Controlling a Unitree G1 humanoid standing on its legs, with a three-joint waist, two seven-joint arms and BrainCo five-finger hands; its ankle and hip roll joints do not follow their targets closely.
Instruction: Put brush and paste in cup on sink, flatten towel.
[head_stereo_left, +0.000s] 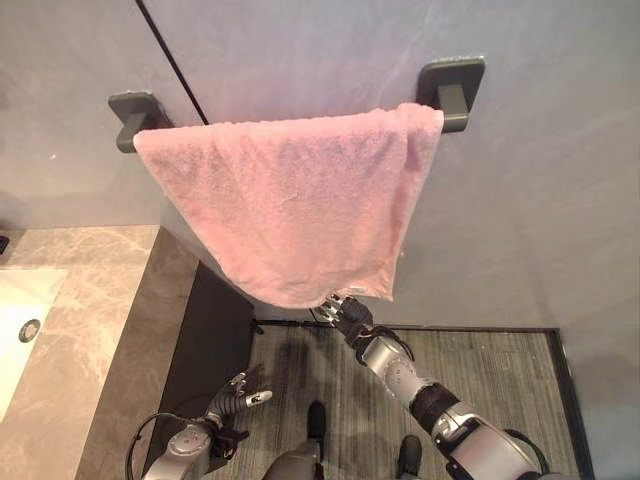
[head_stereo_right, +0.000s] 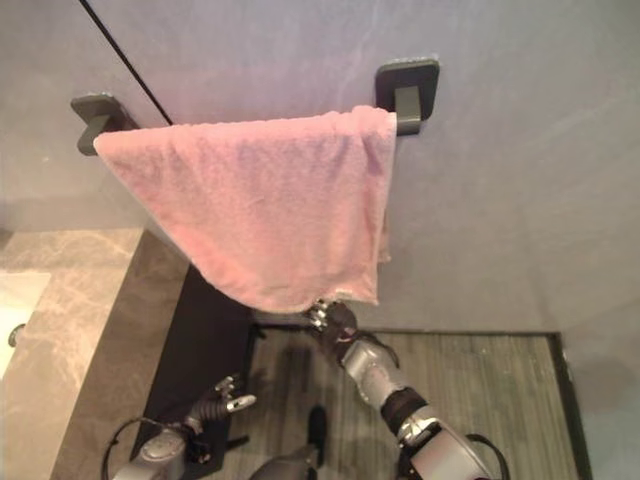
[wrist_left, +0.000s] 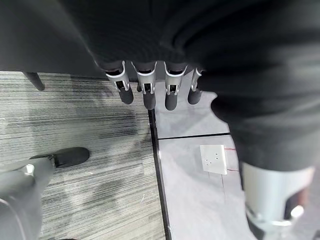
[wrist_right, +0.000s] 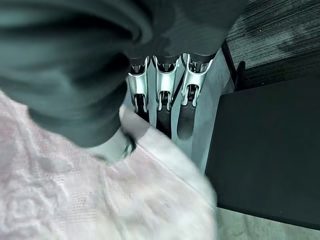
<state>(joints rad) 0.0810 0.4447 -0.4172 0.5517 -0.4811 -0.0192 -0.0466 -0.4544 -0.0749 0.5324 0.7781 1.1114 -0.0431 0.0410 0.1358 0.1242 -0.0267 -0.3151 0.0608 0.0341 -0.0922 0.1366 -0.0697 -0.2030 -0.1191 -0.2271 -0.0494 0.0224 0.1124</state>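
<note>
Both my hands sit below the pink towel (head_stereo_left: 290, 205); my right hand (head_stereo_left: 348, 312), nearer, pinches its bottom edge; my left hand (head_stereo_left: 238, 395) hangs open.

2 head cams looked down and forward at the wall w/ the pink towel (head_stereo_left: 290, 210) on its rail (head_stereo_left: 455, 90), sharing that scene from slightly offset spots. L wrist cam faced the floor (wrist_left: 75, 150) past its fingers; R wrist cam sat v. close to the towel edge.

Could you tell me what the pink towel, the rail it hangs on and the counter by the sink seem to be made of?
Pink towel: terry cloth, seemingly; nubby looped surface, soft folds.
Rail: dark grey matt brackets, metal or plastic, unclear.
Counter: polished stone or stone-look; beige veining.
</note>
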